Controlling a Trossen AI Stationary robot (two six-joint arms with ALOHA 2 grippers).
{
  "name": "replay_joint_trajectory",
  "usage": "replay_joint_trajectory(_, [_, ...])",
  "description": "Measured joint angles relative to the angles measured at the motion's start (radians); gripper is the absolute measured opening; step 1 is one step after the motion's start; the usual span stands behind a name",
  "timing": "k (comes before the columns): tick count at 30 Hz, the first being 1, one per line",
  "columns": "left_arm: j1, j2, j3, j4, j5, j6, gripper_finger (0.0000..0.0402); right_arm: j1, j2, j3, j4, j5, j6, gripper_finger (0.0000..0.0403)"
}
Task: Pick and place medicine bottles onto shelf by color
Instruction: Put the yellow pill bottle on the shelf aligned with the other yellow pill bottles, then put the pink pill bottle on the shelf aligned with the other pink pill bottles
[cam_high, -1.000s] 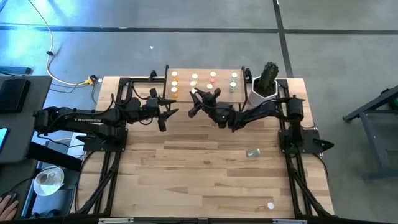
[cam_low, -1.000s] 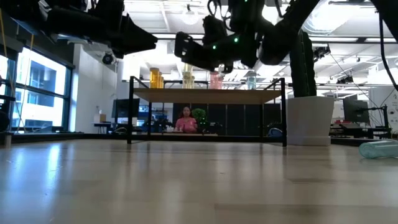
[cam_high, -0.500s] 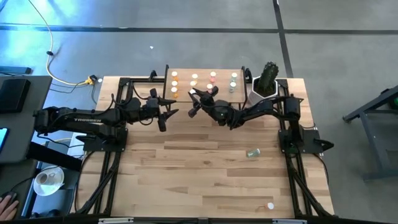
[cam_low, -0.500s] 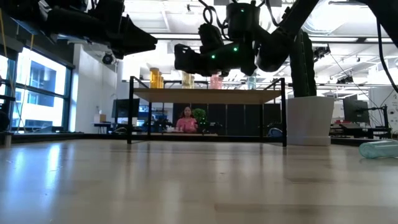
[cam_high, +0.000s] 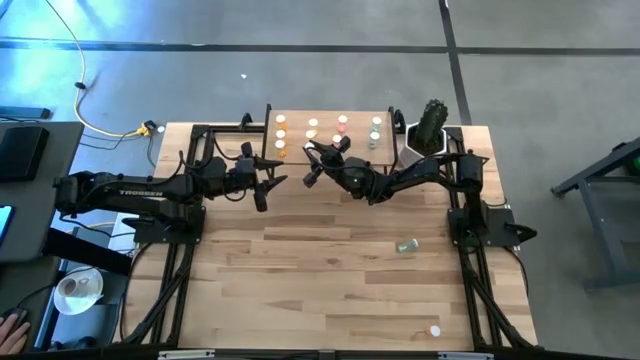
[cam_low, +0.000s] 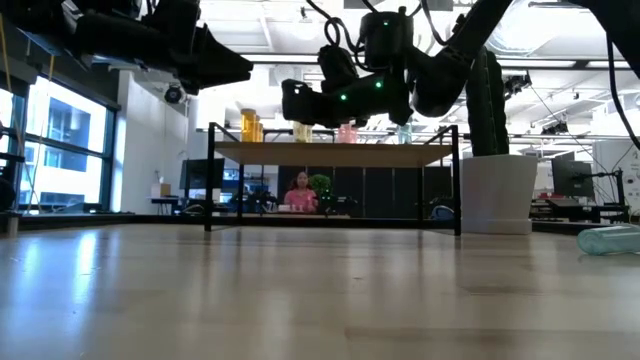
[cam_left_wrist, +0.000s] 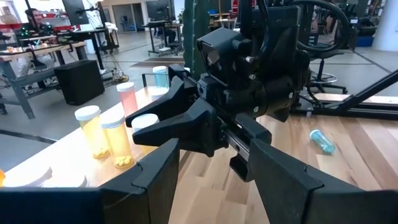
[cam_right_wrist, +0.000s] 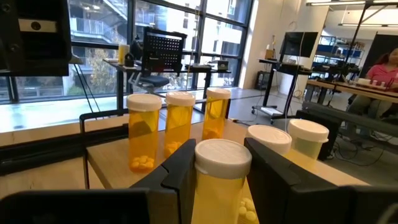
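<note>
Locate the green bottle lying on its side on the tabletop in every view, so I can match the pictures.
High view: the green bottle lies on the table, right of centre, below the right arm.
Low view: the green bottle lies at the right edge.
Left wrist view: the green bottle lies on the wood, past the right gripper.
Right wrist view: not in it.
Shared landmark: the shelf.
</note>
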Motion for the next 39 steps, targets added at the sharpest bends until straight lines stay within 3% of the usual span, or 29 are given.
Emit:
replay_joint_trajectory(22, [0.0,0.0,0.0,-0.004,0.0,-0.003,0.0186,0.0,-0.001,0.0,-0.011,0.0,0.049,0.0109])
replay_joint_trajectory(32, [0.0,0.0,0.0,-0.004,0.0,-0.003,0.0186,0.003,0.001,0.0,-0.019,0.006,0.048,0.0167])
replay_joint_trajectory(39, [0.0,0.0,0.0,-0.004,0.0,-0.003,0.0186,0.003,0.001,0.0,-0.015,0.006,0.048,0.0176])
